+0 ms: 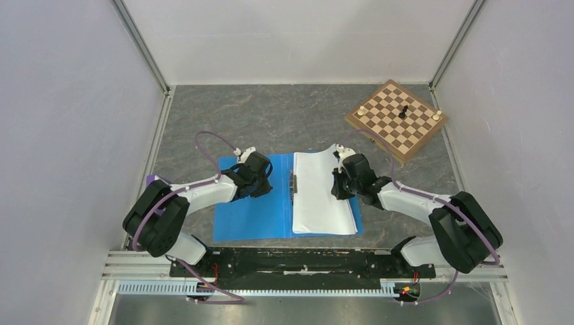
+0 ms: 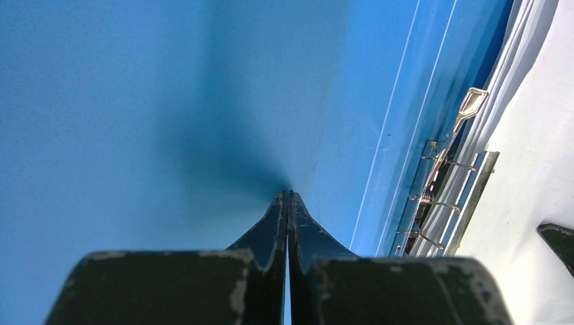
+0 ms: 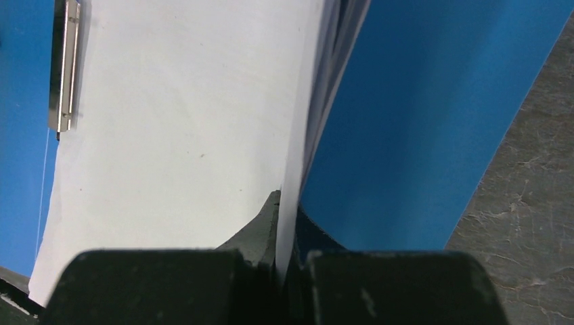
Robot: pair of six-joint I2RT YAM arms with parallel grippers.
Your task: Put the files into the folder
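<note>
Grey table (image 1: pixel 271 115), chessboard (image 1: pixel 398 120) at one o'clock; the open folder (image 1: pixel 250 217) lies centre, the files (image 1: pixel 321 196) on its three-o'clock half. My left gripper (image 2: pixel 288 200), closed, presses the blue cover. My right gripper (image 3: pixel 279 203) pinches the files' edge; I'd nudge them squarely toward the clip (image 3: pixel 64 68), slowly.

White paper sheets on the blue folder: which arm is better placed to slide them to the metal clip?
Right, probably: the right gripper is shut on the stack of white paper sheets at its outer edge. The left gripper, shut, rests its tips on the cover of the flat blue plastic folder.
</note>
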